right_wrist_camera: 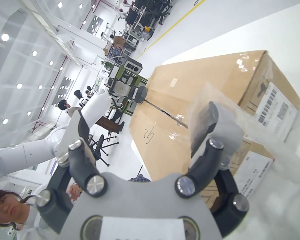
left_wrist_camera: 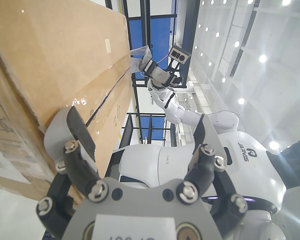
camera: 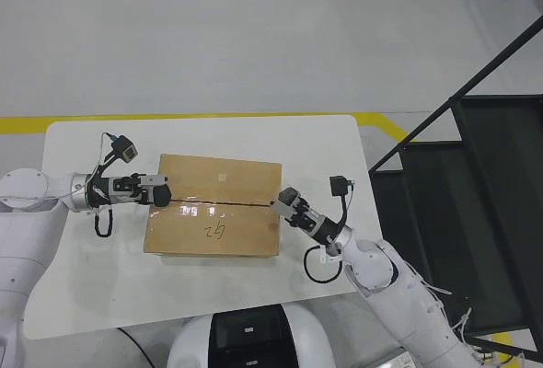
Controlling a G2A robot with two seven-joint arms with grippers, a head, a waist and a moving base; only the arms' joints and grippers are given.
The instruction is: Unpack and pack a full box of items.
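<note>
A shut cardboard box point(camera: 218, 179) lies in the middle of the white table point(camera: 317, 147), with a taped seam point(camera: 225, 201) running along its top. My left gripper point(camera: 161, 195) is at the seam's left end. It is open point(left_wrist_camera: 140, 128), with one pad point(left_wrist_camera: 78, 131) against the box's top edge point(left_wrist_camera: 52, 51). My right gripper point(camera: 283, 202) is at the seam's right end, open point(right_wrist_camera: 140, 123). A strip of clear tape point(right_wrist_camera: 215, 96) clings to one of its fingers, just off the box point(right_wrist_camera: 202, 81). That tape point(left_wrist_camera: 140, 53) also shows in the left wrist view.
A black metal rack stands close to the table's right side. White labels point(right_wrist_camera: 277, 108) are stuck on the box's end face. A yellow floor line point(camera: 14, 124) runs behind the table.
</note>
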